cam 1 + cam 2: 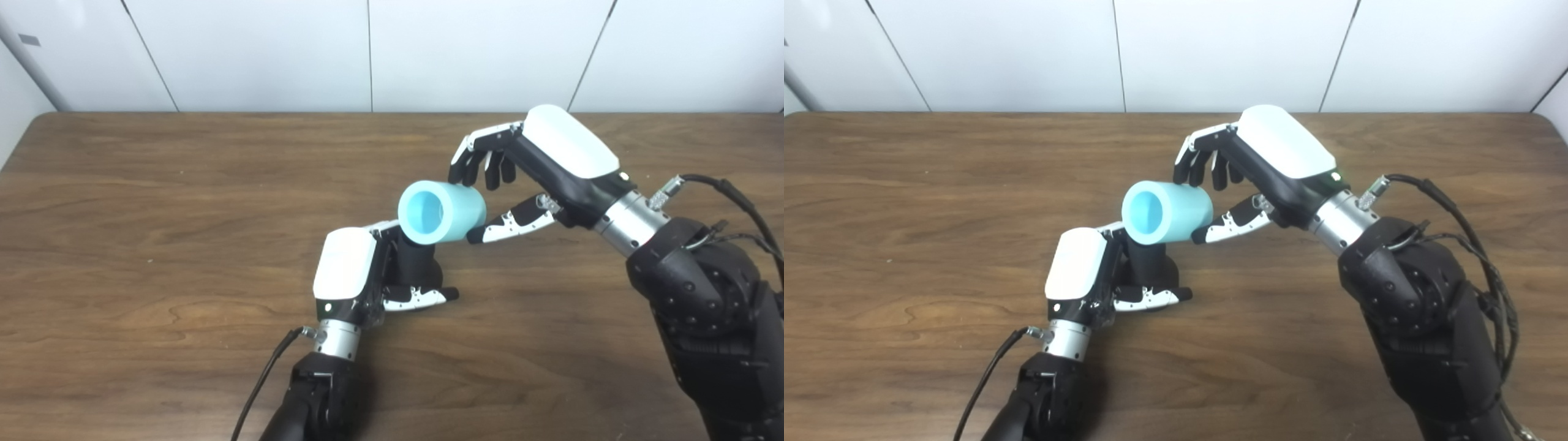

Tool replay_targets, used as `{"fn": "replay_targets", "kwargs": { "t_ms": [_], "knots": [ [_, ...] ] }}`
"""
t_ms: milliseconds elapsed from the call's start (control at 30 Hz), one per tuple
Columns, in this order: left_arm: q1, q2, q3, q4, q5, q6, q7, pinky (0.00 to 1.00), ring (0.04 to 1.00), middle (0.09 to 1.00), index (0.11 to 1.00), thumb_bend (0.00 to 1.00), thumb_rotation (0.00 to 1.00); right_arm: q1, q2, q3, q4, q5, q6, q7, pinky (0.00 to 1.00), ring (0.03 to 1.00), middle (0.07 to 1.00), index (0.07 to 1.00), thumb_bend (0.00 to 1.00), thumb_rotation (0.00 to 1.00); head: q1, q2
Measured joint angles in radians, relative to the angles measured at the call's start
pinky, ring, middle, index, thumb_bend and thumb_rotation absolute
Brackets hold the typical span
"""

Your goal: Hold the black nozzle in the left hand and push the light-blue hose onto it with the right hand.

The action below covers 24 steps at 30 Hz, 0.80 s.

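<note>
We hold a black plastic nozzle (418, 260) in our left hand (367, 272) and a short light-blue tube-shaped hose (442, 212) in our right hand (527, 177), over the brown wooden table (153, 233).

Our left fingers are wrapped around the dark nozzle, which stands low by the tabletop. Our right fingertips (474, 173) press the hose's top and the thumb its far end, so it lies tilted, open mouth toward us, its lower edge touching the nozzle's top; whether it is seated we cannot tell.
</note>
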<state>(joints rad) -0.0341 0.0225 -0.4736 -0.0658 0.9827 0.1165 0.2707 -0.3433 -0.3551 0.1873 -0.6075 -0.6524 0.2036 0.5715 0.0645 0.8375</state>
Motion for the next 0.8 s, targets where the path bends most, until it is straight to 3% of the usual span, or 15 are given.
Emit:
{"fn": "replay_targets", "kwargs": {
  "t_ms": [800],
  "knots": [
    [-0.004, 0.001, -0.001, 0.001, 0.005, 0.004, 0.005, 0.40, 0.464, 0.443, 0.497, 0.53, 0.00, 0.000, 0.000, 0.013, 0.015, -0.002, 0.001, -0.011, 0.31, 0.382, 0.500, 0.517, 0.50, 0.00, 0.006, -0.005]
  ]
}}
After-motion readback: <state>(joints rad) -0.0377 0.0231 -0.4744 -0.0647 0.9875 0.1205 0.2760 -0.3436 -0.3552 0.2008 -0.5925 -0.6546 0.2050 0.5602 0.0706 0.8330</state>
